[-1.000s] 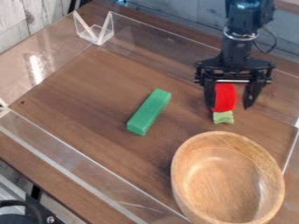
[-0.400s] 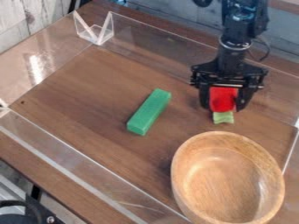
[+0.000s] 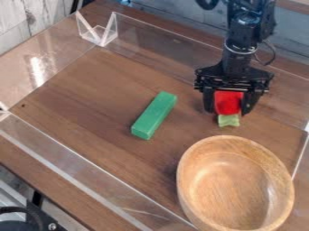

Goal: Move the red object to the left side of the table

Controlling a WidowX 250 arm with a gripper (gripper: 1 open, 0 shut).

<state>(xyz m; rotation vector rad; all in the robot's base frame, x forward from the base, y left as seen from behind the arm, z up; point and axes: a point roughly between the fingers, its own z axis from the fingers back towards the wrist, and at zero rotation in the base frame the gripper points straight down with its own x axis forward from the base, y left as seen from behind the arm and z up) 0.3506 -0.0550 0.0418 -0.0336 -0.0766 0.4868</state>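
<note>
The red object (image 3: 229, 106), a small strawberry-like toy with a green leafy end, lies on the right part of the dark wood table (image 3: 108, 90). My gripper (image 3: 232, 97) points straight down over it. Its black fingers (image 3: 205, 93) stand open on either side of the toy's upper half, low near the tabletop. I cannot tell whether the fingers touch the toy.
A green rectangular block (image 3: 154, 115) lies near the middle of the table. A round wooden bowl (image 3: 237, 185) sits at the front right, just below the toy. Low clear acrylic walls (image 3: 72, 162) border the table, with a clear corner piece (image 3: 96, 30) at the back left.
The gripper has shifted slightly left and a little lower around the red toy. Its fingers stay open and the toy has shifted slightly left.
</note>
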